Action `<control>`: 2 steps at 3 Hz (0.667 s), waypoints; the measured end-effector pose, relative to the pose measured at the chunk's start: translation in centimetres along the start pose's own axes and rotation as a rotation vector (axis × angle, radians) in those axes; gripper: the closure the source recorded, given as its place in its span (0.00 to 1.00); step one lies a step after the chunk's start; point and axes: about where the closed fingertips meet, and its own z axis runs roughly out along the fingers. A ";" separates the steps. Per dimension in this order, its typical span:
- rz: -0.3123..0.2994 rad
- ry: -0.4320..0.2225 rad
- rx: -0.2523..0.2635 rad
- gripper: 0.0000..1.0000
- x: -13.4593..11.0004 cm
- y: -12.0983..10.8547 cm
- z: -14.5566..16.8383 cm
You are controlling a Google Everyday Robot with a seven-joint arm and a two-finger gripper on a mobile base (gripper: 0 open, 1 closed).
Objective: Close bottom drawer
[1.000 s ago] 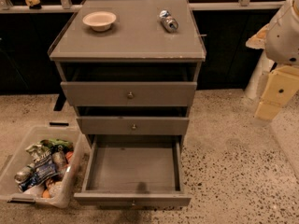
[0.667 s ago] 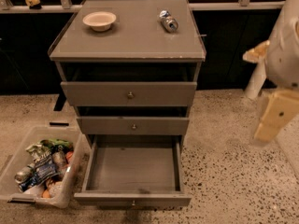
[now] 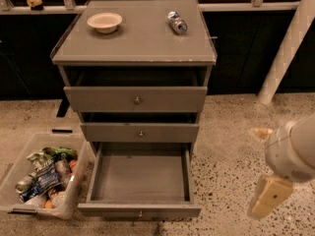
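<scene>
The grey cabinet (image 3: 134,38) has three drawers. The bottom drawer (image 3: 140,210) is pulled far out towards me. Its deep grey box (image 3: 140,177) is empty, and its small round knob (image 3: 141,213) shows on the low front. The middle drawer (image 3: 140,132) and the tall top drawer (image 3: 136,99) stand only slightly out. My gripper (image 3: 268,196), beige on a white wrist (image 3: 293,149), hangs at the lower right. It is to the right of the open drawer, above the floor, and touches nothing.
A cream bowl (image 3: 104,21) and a lying can (image 3: 176,22) sit on the cabinet top. A clear bin (image 3: 78,183) of cans and packets stands on the floor against the drawer's left side. A white post (image 3: 290,43) leans at the back right. Speckled floor surrounds the cabinet.
My gripper and wrist have come down from the upper right to the lower right, beside the open drawer. The drawers, bowl, can and bin have not moved.
</scene>
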 end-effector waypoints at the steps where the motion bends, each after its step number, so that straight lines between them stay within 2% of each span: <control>1: 0.100 0.070 -0.103 0.00 5.8 4.0 9.6; 2: 0.162 0.169 -0.261 0.00 11.4 10.4 20.1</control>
